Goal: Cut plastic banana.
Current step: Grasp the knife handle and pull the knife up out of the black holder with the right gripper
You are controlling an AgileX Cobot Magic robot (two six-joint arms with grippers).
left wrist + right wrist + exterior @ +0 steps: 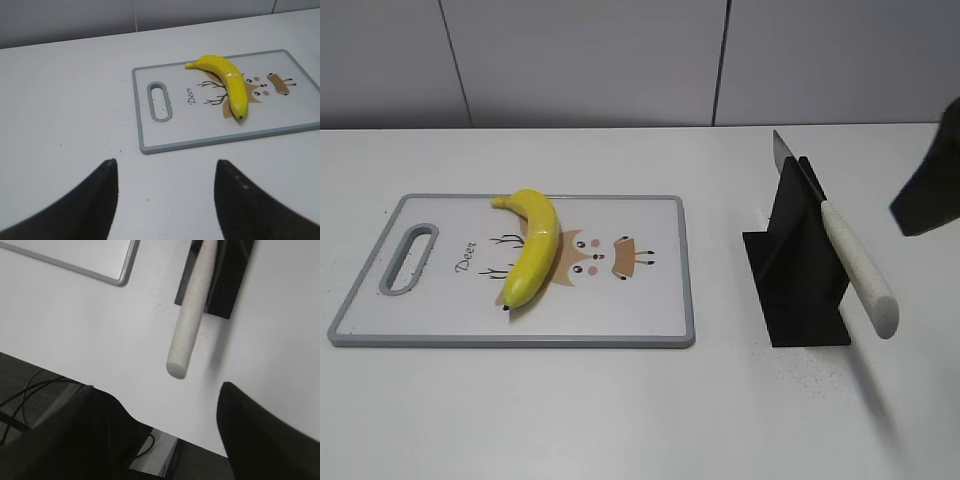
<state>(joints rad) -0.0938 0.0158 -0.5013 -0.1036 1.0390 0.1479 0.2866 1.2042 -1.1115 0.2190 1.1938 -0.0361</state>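
Well apart: plastic banana beyond left gripper, gripper spread.

A shiny yellow toy banana lies on a white cutting board with a grey rim. The board sits on the white table. Two dark fingers are wide apart, holding nothing.

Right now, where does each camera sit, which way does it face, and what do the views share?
Exterior: raised in front, slanting down at the table; right arm at right edge.
Left wrist: behind the open left gripper, facing the plastic banana on the cutting board.
Right wrist: above the open right gripper, looking down at the knife in its black stand.
All share the board.
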